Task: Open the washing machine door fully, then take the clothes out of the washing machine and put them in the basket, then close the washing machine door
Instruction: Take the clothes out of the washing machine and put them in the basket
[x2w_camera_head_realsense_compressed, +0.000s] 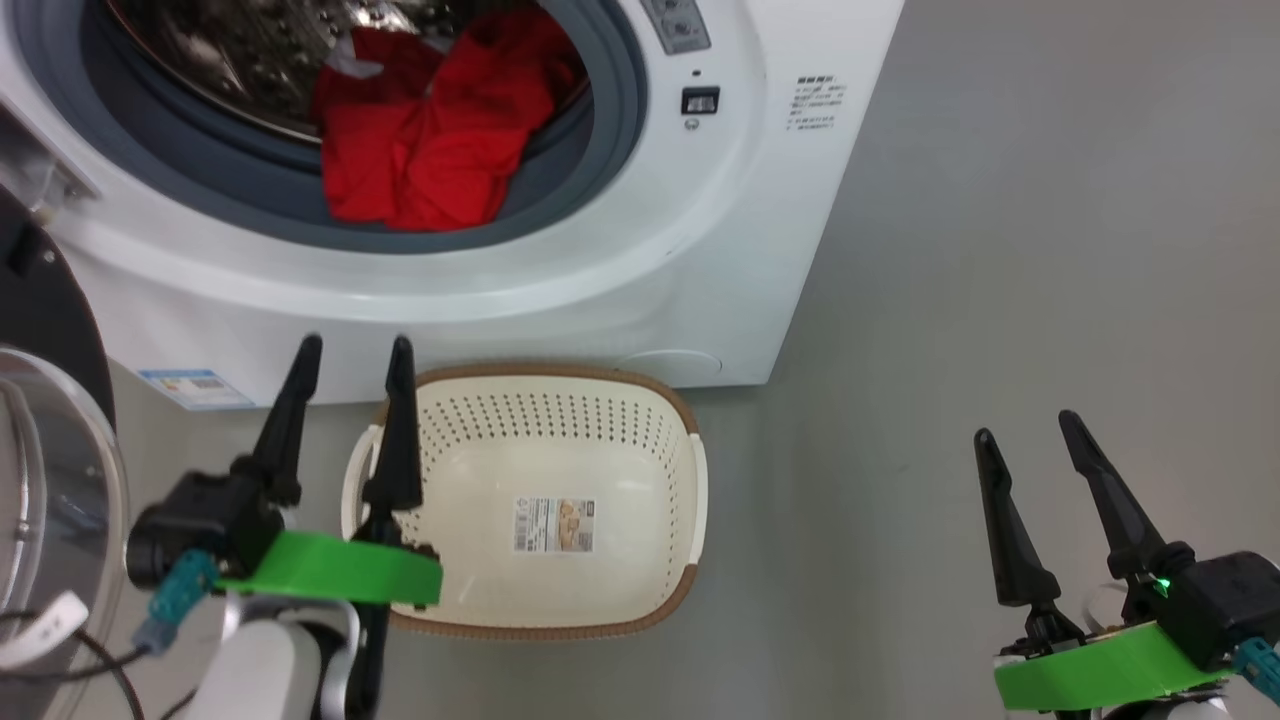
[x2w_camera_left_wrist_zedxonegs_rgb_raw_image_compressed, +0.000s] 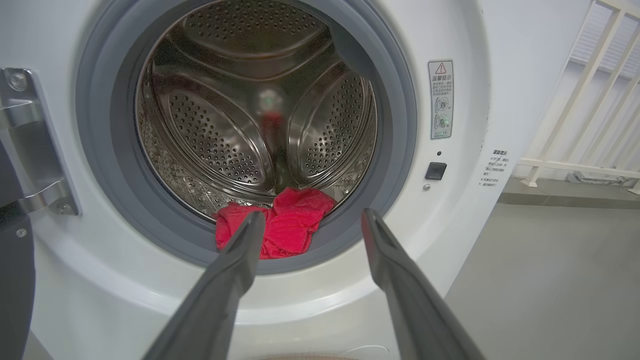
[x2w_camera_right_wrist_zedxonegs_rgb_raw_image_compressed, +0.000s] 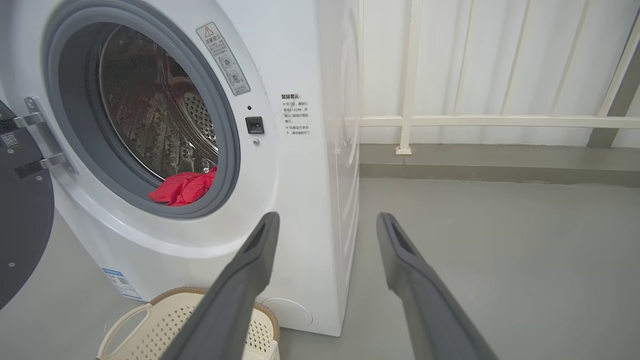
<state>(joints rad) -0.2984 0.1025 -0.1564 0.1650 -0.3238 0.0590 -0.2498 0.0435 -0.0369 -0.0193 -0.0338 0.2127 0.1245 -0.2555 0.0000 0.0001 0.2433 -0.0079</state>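
The white washing machine (x2w_camera_head_realsense_compressed: 640, 280) stands with its round mouth uncovered. Red clothes (x2w_camera_head_realsense_compressed: 430, 130) lie at the front of the steel drum, draped onto the grey gasket; they also appear as red clothes (x2w_camera_left_wrist_zedxonegs_rgb_raw_image_compressed: 280, 225) and red clothes (x2w_camera_right_wrist_zedxonegs_rgb_raw_image_compressed: 182, 187). The washing machine door (x2w_camera_head_realsense_compressed: 40, 450) is swung out at the far left, its glass bowl showing. The cream basket (x2w_camera_head_realsense_compressed: 540, 500) sits on the floor in front of the machine with nothing in it. My left gripper (x2w_camera_head_realsense_compressed: 352, 350) is open, above the basket's left side, below the mouth. My right gripper (x2w_camera_head_realsense_compressed: 1025, 425) is open over the floor, right of the basket.
Grey floor (x2w_camera_head_realsense_compressed: 1000, 250) stretches to the right of the machine. A white railing (x2w_camera_right_wrist_zedxonegs_rgb_raw_image_compressed: 475, 120) and low kerb run behind it. The door's metal hinge (x2w_camera_left_wrist_zedxonegs_rgb_raw_image_compressed: 35, 150) sits at the mouth's left. The basket (x2w_camera_right_wrist_zedxonegs_rgb_raw_image_compressed: 150, 320) shows below the machine's front.
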